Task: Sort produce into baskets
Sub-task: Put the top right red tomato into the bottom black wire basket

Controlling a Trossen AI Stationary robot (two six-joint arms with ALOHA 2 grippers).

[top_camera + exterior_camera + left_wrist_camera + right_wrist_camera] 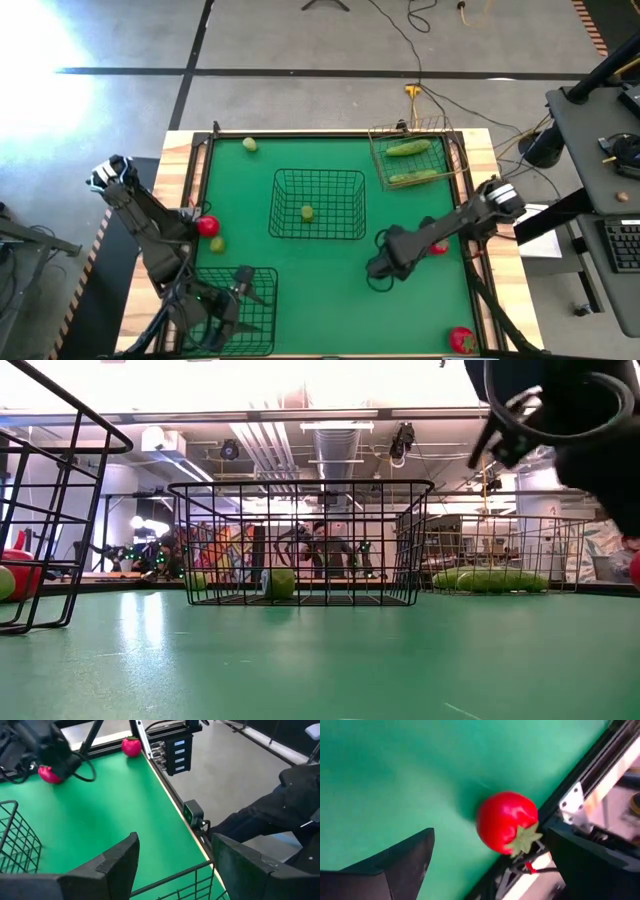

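Note:
My right gripper (385, 265) is open and empty, low over the green mat right of centre. A red tomato (437, 248) lies beside it. In the right wrist view a tomato (507, 827) lies on the mat ahead of the open fingers, untouched. My left gripper (240, 285) is open and empty over the near-left dark basket (225, 312). Another tomato (462, 340) lies at the near right, and a third (207, 226) at the left beside a yellow-green fruit (217, 243). The middle dark basket (318, 203) holds one yellow-green fruit (307, 212). The tan basket (415, 155) holds two cucumbers (410, 148).
A third yellow-green fruit (249, 144) lies at the mat's far left. A raised rail (580, 805) runs along the table's edge close to the tomato in the right wrist view. A person's dark-clad legs (270, 815) show beyond the table's near edge.

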